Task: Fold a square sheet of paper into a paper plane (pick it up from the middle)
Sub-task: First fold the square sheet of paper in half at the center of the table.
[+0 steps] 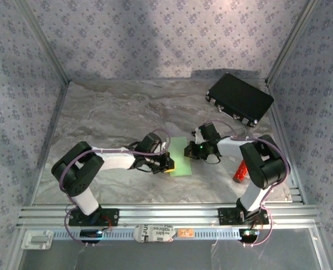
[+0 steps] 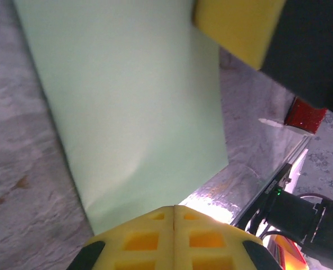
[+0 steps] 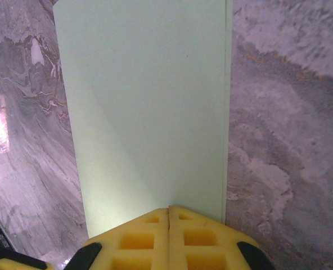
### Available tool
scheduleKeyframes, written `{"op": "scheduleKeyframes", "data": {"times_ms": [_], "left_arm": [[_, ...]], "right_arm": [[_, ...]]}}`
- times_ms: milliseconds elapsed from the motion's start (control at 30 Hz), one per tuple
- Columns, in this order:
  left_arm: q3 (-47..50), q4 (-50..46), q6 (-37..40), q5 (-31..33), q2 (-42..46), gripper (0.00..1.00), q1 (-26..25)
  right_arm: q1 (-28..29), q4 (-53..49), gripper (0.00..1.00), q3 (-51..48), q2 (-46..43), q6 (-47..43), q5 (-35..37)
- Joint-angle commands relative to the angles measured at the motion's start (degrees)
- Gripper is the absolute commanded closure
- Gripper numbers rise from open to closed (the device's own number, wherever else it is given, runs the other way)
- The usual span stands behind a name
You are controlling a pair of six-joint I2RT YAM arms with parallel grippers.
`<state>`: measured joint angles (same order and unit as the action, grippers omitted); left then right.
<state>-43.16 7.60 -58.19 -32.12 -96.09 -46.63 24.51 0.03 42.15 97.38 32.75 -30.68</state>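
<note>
The pale green sheet of paper (image 1: 179,157) lies flat on the marble table as a narrow rectangle folded in half, between my two grippers. In the right wrist view the paper (image 3: 149,101) shows two layered edges along its right side. My left gripper (image 1: 169,165) is shut, its yellow tips (image 2: 174,212) moving just above the paper's (image 2: 133,101) left edge with nothing between them. My right gripper (image 1: 189,151) is shut too, its tips (image 3: 169,211) touching the opposite edge. One yellow finger (image 2: 239,25) of the right gripper shows at the top of the left wrist view.
A black rectangular case (image 1: 239,98) lies at the back right. A red cylinder (image 1: 241,170) lies on its side beside the right arm, the same red cylinder (image 2: 304,115) showing in the left wrist view. Aluminium rails (image 1: 166,214) run along the near edge, and patterned walls close in three sides.
</note>
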Motion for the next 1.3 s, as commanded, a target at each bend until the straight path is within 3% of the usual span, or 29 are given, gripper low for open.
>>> {"op": "scheduleKeyframes", "data": {"times_ms": [0, 400, 933, 1267], "left_arm": [[-1.05, 0.93, -0.42, -0.92, -0.15, 0.96, -0.45], [2.6, -2.26, 2.07, -0.23, -4.76, 0.99, -1.83], [9.85, -0.97, 3.3, 1.49, 0.63, 0.98, -3.71], [10.28, -3.19, 3.11, 7.57, 13.23, 0.98, -2.12]], "right_arm": [[-0.37, -9.85, 1.0, -2.96, 3.08, -0.36, 7.39], [-0.35, -9.46, 1.0, -3.33, 3.35, -0.32, 7.47], [-0.43, -10.12, 1.0, -3.02, 3.1, -0.46, 7.39], [-0.13, -5.69, 1.0, -2.2, 0.46, 0.66, 1.94]]}}
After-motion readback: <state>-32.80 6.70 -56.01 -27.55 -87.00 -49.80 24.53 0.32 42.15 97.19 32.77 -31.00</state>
